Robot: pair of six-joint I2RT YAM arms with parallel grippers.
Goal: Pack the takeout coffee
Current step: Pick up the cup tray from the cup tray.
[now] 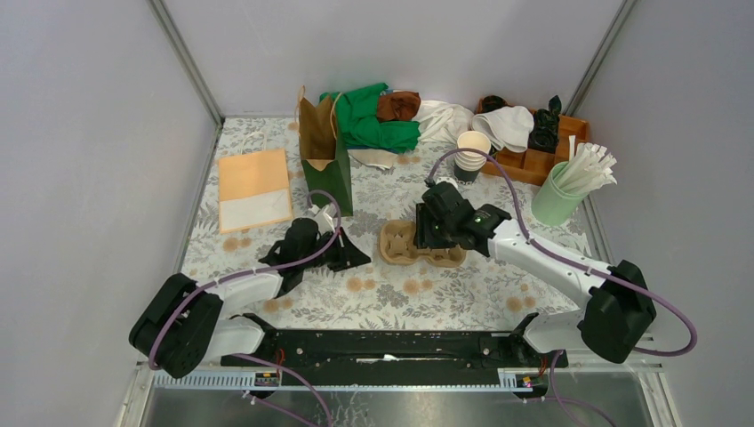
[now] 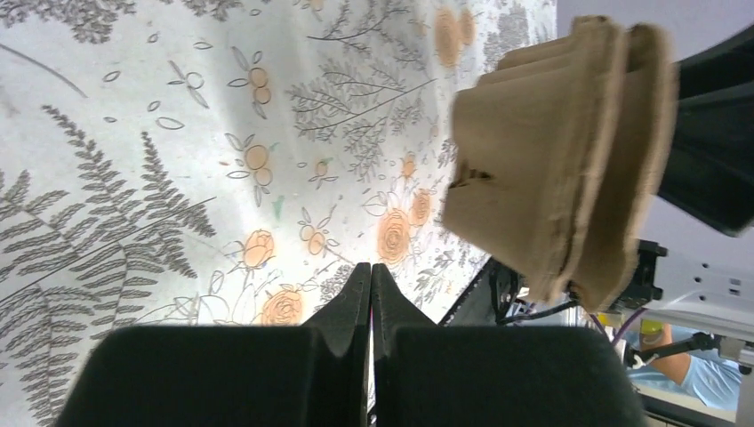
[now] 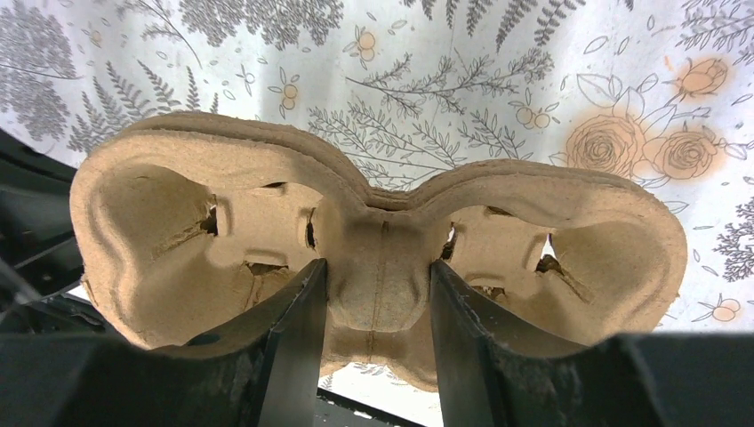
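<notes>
Grey-walled booth, floral cloth on the tabletop. The right hand is closed to a medium width on the centre ridge of the brown pulp cup carrier, one finger on each side. The ridge is probably the stiffest place to pinch, and it leaves both wells free. I cannot tell whether the carrier is lifted. The left hand is fully closed and empty, parked low near the carrier's left end and out of the way. The takeout coffee is not in view. The lidless cup stack is farther back. An upright paper bag stands back left, likely the packing spot.
</notes>
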